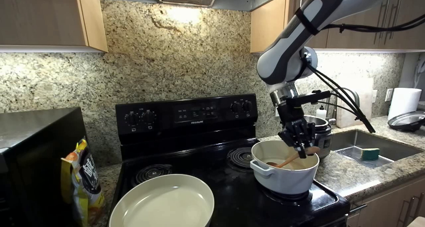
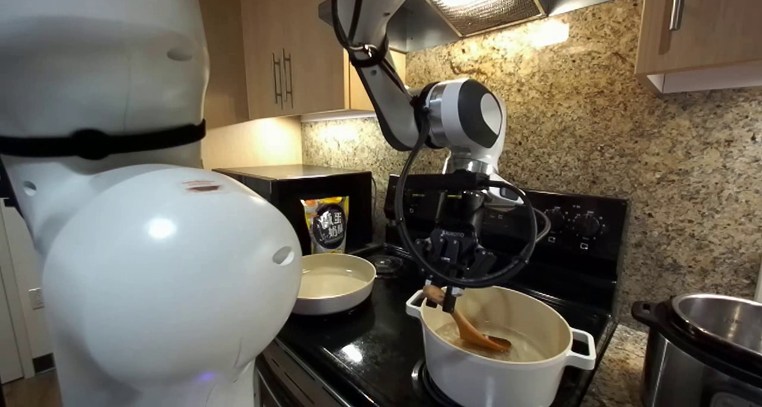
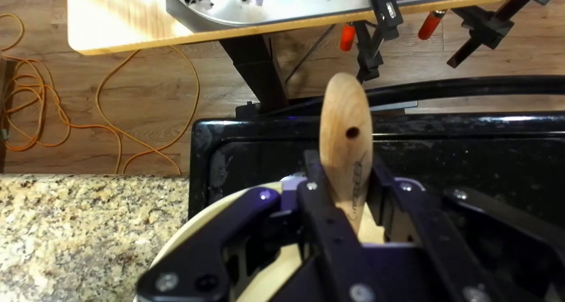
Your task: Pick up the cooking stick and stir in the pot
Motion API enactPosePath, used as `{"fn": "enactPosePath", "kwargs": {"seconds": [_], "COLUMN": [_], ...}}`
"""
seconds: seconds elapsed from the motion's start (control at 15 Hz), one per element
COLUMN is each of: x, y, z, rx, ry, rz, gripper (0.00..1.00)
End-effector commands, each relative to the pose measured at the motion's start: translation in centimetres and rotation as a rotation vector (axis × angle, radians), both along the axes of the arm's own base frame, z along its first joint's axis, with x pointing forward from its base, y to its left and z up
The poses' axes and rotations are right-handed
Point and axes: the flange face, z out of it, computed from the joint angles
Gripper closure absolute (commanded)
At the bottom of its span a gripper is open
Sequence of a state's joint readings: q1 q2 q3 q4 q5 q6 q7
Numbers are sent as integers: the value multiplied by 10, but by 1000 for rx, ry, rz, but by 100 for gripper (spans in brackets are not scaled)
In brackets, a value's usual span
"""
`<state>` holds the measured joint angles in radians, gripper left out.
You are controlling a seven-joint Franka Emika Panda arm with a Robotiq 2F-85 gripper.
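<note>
My gripper (image 3: 347, 167) pinching cooking stick (image 2: 466, 328) near its upper end, lower end down inside the pot (image 2: 494, 380); to stir well I'd run slow, level circles, grip firm, easing off before it knocks the sides

Smooth, fine-grained wood shapes the cooking stick (image 3: 345, 110), while the pot (image 1: 285, 180) wears an even coat with a soft sheen. Glossy and mirror-like, the stovetop (image 1: 230, 197) shows dull smudges (image 3: 219, 163) in the wrist view. Speckled, polished-looking stone faces the backsplash (image 1: 179, 64) and counter (image 3: 79, 235). Metal lines the satin-finished sink (image 1: 395, 146) and shines on the cooker (image 2: 673, 359). A printed bag (image 1: 88, 179) gleams like crinkled plastic; the towel roll (image 1: 404, 102) is matt paper, the sponge (image 1: 370, 153) equally dull. The shell of the robot arm (image 2: 172, 270) is smooth and glossy, the gripper (image 3: 347, 160) duller, dotted with bright metal screws (image 3: 361, 292).
</note>
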<state>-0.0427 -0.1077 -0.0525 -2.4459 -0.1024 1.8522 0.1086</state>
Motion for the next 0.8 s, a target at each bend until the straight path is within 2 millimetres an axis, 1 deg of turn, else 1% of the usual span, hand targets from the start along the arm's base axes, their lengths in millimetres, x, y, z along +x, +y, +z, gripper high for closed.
{"fn": "enactPosePath", "kwargs": {"seconds": [0.0,0.13,0.27,0.53,0.73], "x": [11,11,6,-10,-22], "y": [-18,-28,-32,-29,-16], "z": [-2,-2,-2,3,7], "rx": [-9,-7,-1,28,55], "ry": [-35,-36,-20,35,100], "rz": [-58,-79,-88,-80,-52], "gripper": [92,92,92,92,92]}}
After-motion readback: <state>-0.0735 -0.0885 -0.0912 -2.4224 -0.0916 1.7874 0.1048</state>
